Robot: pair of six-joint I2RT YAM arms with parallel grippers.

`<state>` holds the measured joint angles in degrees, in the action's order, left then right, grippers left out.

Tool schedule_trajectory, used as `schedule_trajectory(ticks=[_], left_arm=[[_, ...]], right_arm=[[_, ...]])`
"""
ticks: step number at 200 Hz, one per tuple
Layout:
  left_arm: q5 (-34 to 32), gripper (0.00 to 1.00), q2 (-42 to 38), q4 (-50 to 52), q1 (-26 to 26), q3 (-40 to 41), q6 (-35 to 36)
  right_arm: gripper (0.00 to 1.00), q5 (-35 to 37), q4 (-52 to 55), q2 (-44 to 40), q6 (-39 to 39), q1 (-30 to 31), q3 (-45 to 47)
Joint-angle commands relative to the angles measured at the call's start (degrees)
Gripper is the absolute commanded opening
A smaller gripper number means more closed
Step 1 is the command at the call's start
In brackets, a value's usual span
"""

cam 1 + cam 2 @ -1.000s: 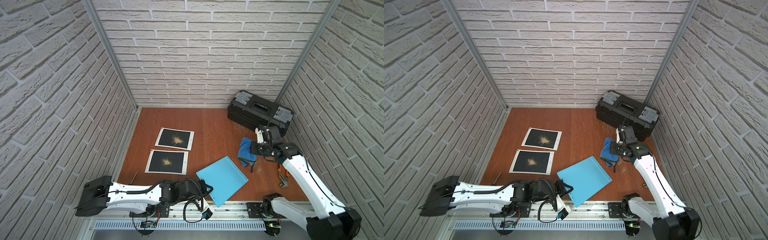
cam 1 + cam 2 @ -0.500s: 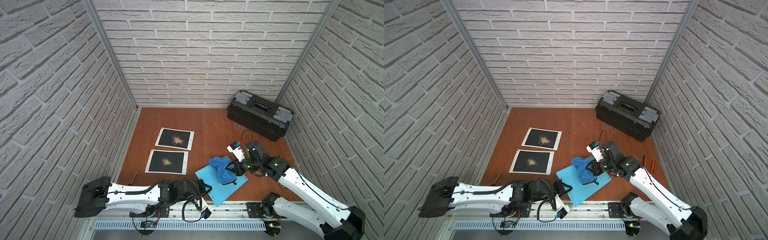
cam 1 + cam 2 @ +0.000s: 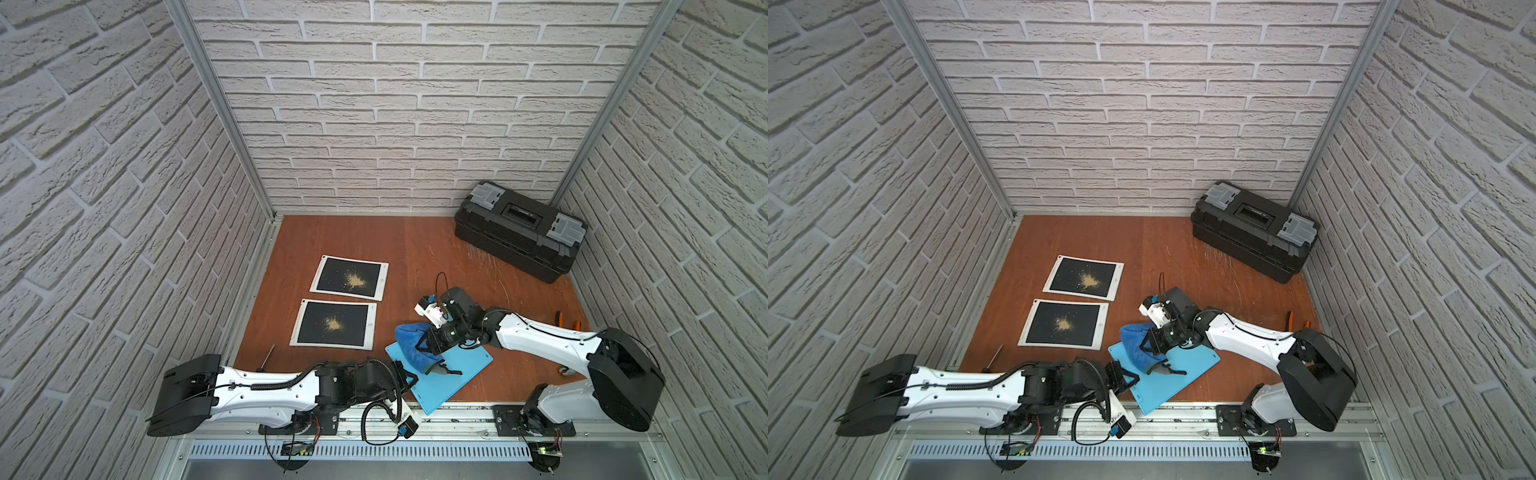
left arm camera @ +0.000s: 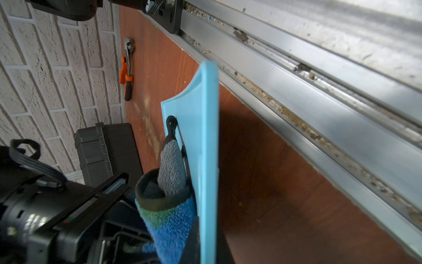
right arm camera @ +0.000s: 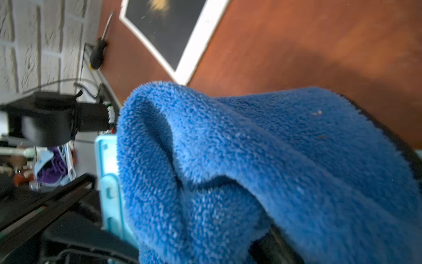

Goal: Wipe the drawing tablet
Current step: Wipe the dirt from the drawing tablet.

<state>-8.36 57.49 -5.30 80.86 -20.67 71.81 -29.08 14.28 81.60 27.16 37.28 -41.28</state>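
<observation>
A: Where's your left gripper?
B: Nearest you, pinched on the blue drawing tablet by its left edge, at the table's front edge, unchanged.
A: And your right gripper?
B: Clamped on the blue cloth (a second ago it hung by the toolbox), which now lies over the tablet's far-left corner

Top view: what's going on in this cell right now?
The right arm has its jaws shut on a blue cloth, which rests on the blue tablet near the table's front edge. The left arm holds that tablet, jaws shut on its left edge. Two white-framed tablets to the left each carry a patch of yellow powder, and neither arm is on them. A toolbox sits at the back right.
</observation>
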Motion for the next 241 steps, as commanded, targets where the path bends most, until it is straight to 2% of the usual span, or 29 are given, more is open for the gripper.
schedule_trajectory(ticks=[1,22,35,54,68,86,93,101,116,139,162,180,196,209,241], left_arm=[[-2.3,0.00,-2.2,2.0,-0.4,0.0,2.3],[-2.9,0.00,-3.0,2.4,-0.4,0.1,2.2],[-3.0,0.00,-3.2,2.7,-0.4,0.1,2.0],[-3.0,0.00,-3.3,2.7,-0.5,0.2,1.8],[-3.1,0.00,-3.1,2.9,-0.4,0.1,1.8],[-3.1,0.00,-3.0,3.0,-0.5,0.0,1.7],[-3.1,0.00,-3.0,3.1,-0.5,0.0,1.7],[-3.1,0.00,-2.9,3.1,-0.5,0.0,1.7],[-3.1,0.00,-2.9,3.3,-0.5,-0.2,1.7],[-3.0,0.00,-2.9,3.7,-0.6,-0.2,1.5],[-3.0,0.00,-2.6,3.2,-0.6,-0.1,1.5],[-3.0,0.00,-2.1,3.3,-0.7,-0.3,1.5],[-3.0,0.00,-1.9,3.8,-0.8,-0.7,1.5],[-3.0,0.00,-2.2,4.4,-0.8,-0.9,1.5],[-3.4,0.00,-3.4,5.2,-0.7,-1.0,1.6]], right_arm=[[0.02,16.4,7.2,2.6,4.9,-7.7,2.9],[0.02,33.3,16.8,1.0,5.8,-9.4,0.8],[0.02,41.3,20.9,-1.2,6.5,-9.3,-0.8],[0.02,47.6,23.7,-7.0,6.7,-8.2,-2.4],[0.02,53.3,25.1,-12.7,5.8,-4.0,-3.6],[0.03,56.7,25.6,-18.7,2.8,1.9,-5.6],[0.03,54.9,24.6,-20.4,0.9,3.2,-5.9],[0.03,49.4,22.8,-21.9,-1.4,3.8,-5.8],[0.03,34.3,19.2,-23.2,-4.0,4.0,-5.0],[0.03,13.5,15.8,-21.8,-3.7,5.3,-4.0],[0.03,-0.3,14.2,-18.7,-3.7,9.7,-3.7],[0.03,-6.3,14.4,-13.8,-4.8,14.0,-3.5],[0.03,-6.3,15.2,-7.9,-5.4,15.3,-2.4],[0.03,1.2,16.7,-3.5,-4.2,14.0,-1.1],[0.02,19.8,18.5,2.2,2.3,1.2,2.8]])
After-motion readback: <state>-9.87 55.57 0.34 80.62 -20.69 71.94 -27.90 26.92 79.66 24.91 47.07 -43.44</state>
